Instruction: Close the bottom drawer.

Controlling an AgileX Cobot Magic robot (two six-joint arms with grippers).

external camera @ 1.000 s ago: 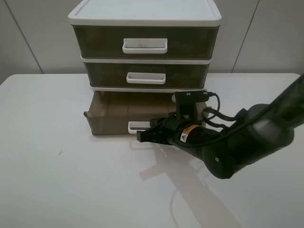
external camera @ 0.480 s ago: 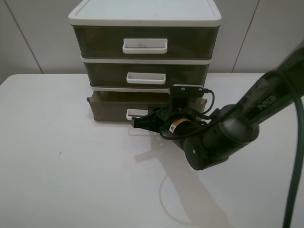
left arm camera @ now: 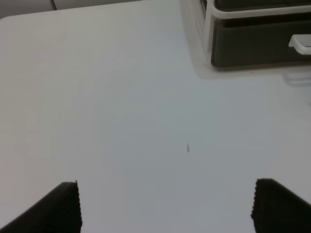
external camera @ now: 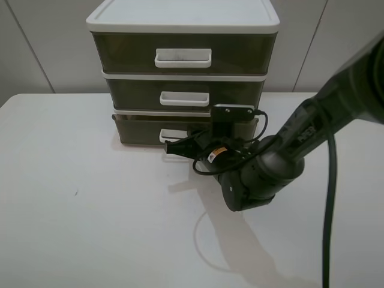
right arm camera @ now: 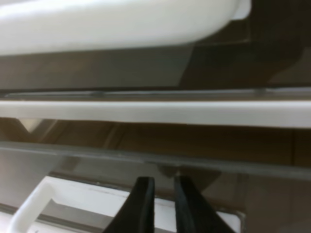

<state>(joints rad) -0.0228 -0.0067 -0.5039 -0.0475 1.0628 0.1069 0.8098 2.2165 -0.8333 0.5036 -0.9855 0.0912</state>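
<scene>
One white table (external camera: 72, 210), pale wall (external camera: 36, 48) behind, right gripper (external camera: 170, 146) mid-frame pinched together against the bottom drawer (external camera: 137, 131), left gripper (left arm camera: 166, 183) spread wide

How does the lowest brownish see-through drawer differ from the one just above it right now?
The bottom drawer of translucent olive-brown plastic juts slightly out of the white frame; the middle drawer of the same plastic sits flush. The bottom drawer's white loop handle is partly hidden by the black right gripper, whose tips are at it; the middle drawer's handle is bare. Both drawers are shallow and wide, with white loop handles.
</scene>
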